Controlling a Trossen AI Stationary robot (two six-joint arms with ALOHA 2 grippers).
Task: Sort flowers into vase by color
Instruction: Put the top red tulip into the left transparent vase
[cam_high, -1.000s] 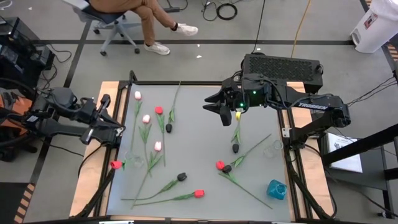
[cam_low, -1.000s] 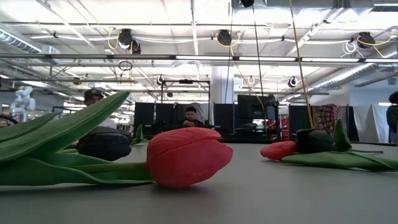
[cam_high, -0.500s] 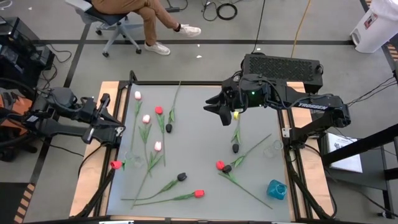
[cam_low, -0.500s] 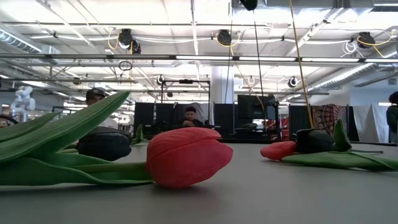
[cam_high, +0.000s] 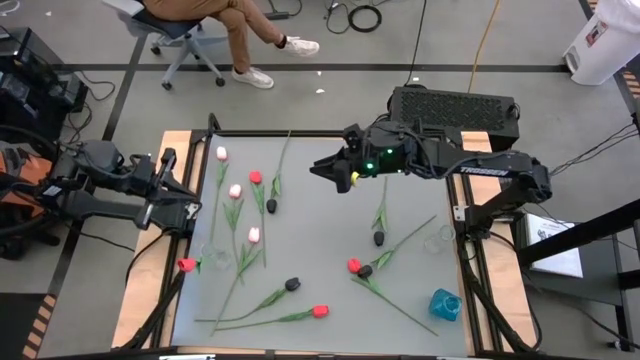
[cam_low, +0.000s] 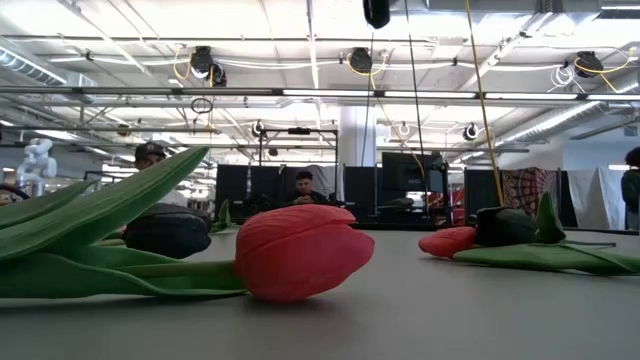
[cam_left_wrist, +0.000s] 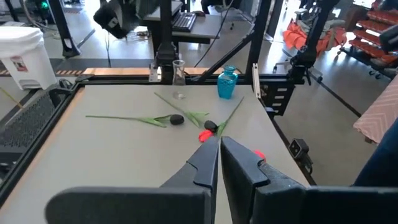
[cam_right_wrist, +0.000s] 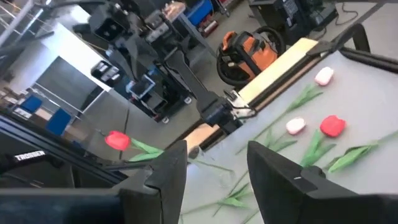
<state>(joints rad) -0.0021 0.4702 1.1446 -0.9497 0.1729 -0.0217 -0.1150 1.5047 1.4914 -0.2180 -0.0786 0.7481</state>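
Red, pink and black tulips lie flat on the grey table (cam_high: 320, 215): pink ones (cam_high: 235, 190) and a red one (cam_high: 255, 177) at the far left, black ones (cam_high: 379, 238) and red ones (cam_high: 320, 311) toward the middle and near side. One red tulip (cam_high: 187, 265) seems to stick out of a clear vase (cam_high: 213, 258) at the left edge. My right gripper (cam_high: 328, 172) hovers open and empty above the far middle of the table. At the table's left edge my left gripper (cam_left_wrist: 219, 155) waits, shut and empty.
A second clear vase (cam_high: 440, 240) stands near the right edge and a blue vase (cam_high: 445, 304) at the near right corner. A person on a chair (cam_high: 215, 20) sits beyond the far edge. A black box (cam_high: 455, 105) lies behind the right arm.
My right gripper has gone toward the table's left edge, sunk a little and rolled about its own axis, staying open. The flowers lie as before.
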